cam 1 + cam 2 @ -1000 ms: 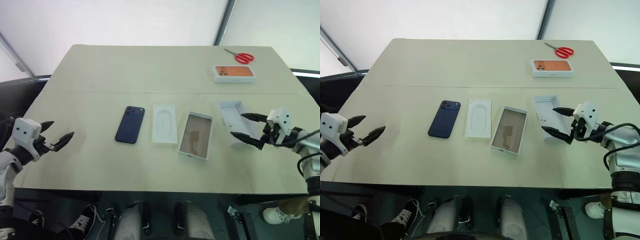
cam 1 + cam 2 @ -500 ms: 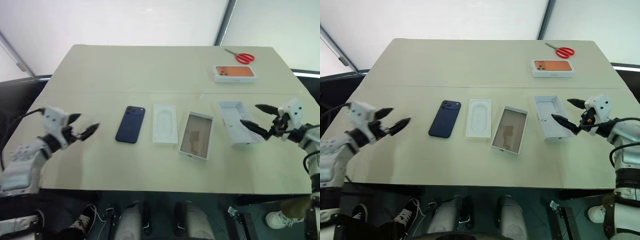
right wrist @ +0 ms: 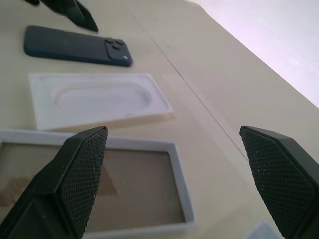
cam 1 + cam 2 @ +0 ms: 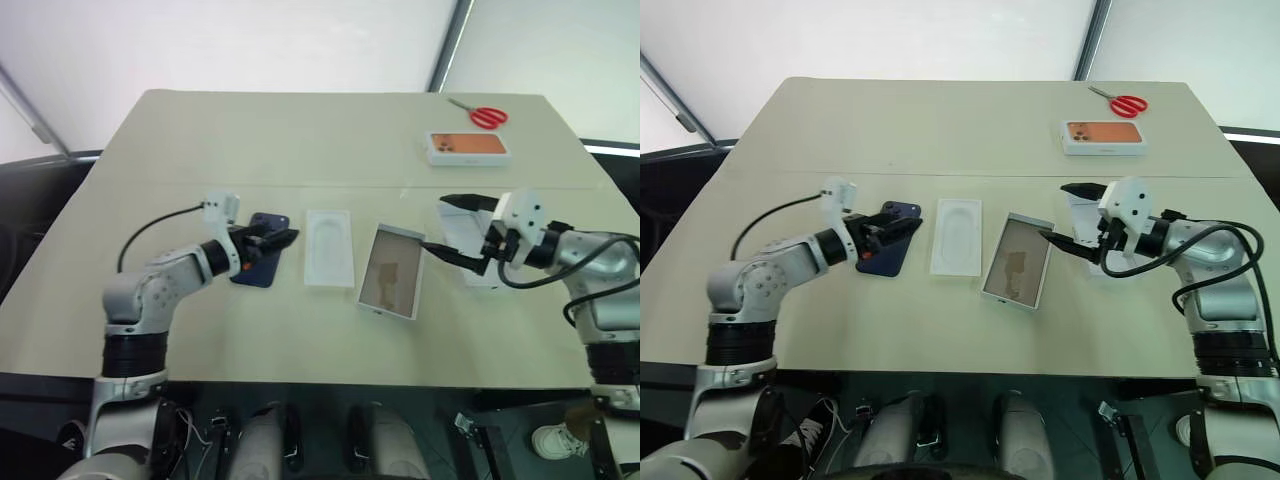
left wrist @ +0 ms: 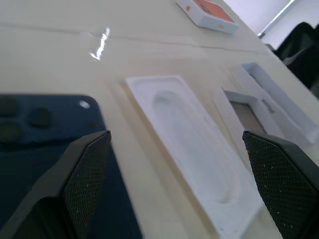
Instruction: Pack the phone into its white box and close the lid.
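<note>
The dark navy phone (image 4: 258, 262) lies flat left of centre, camera end away from me. My left gripper (image 4: 278, 240) hovers over the phone's far end, open, with nothing between its fingers (image 5: 84, 169). Right of the phone lies a flat white insert (image 4: 330, 247), then the white box (image 4: 392, 270) with its brownish floor up. The lid (image 4: 462, 228) lies open side up right of the box, partly hidden by my right gripper (image 4: 440, 224). That gripper is open and empty, held above the gap between box and lid. The right wrist view takes in the phone (image 3: 75, 45) and the box (image 3: 89, 184).
The beige table (image 4: 300, 140) carries a white box with an orange phone picture (image 4: 468, 147) at the far right. Red-handled scissors (image 4: 485, 113) lie just behind that box. A cable loops from my left wrist over the table.
My left gripper swung in from the table's left edge to over the phone and rolled. My right gripper moved left and up, from the lid's right side to over it.
</note>
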Robot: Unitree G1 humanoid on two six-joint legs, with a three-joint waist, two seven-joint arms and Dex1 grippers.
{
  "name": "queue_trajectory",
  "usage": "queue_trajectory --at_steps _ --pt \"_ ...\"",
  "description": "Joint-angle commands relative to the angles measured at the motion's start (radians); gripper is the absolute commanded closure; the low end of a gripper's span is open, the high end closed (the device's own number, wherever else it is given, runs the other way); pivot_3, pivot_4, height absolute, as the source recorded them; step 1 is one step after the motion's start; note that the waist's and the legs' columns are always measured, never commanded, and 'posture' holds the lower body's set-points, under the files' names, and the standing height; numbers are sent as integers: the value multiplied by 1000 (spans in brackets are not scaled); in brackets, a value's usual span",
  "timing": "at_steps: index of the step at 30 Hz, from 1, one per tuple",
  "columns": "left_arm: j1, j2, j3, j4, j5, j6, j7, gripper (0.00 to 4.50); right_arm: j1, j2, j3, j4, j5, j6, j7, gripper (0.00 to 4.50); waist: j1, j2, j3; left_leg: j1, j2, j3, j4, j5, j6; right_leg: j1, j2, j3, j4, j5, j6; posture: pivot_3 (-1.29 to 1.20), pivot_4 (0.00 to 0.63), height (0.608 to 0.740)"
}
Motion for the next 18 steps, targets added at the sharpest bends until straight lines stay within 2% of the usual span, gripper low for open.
queue_trajectory --at_steps 1,6,14,18 --pt "-49 -65 23 13 -55 89 63 57 -15 3 -7 -32 -5 -9 -15 62 4 -1 1 0 0 0 0 0 0 0 0 0 0 0 0 0 150 738" --pt "-68 -131 -3 65 -14 126 131 57 -8 7 -5 -4 -16 -27 -15 62 12 -1 1 0 0 0 0 0 0 0 0 0 0 0 0 0 150 738" --pt "-152 -181 99 217 -10 129 233 57 -15 3 -11 20 -20 -37 -16 62 16 -1 1 1 0 0 0 0 0 1 0 0 0 0 0 0 150 738" --pt "-200 -206 102 341 -14 111 188 57 -29 18 6 26 -32 -43 -22 62 17 -1 1 1 0 0 1 0 0 1 1 0 0 0 0 0 150 738"
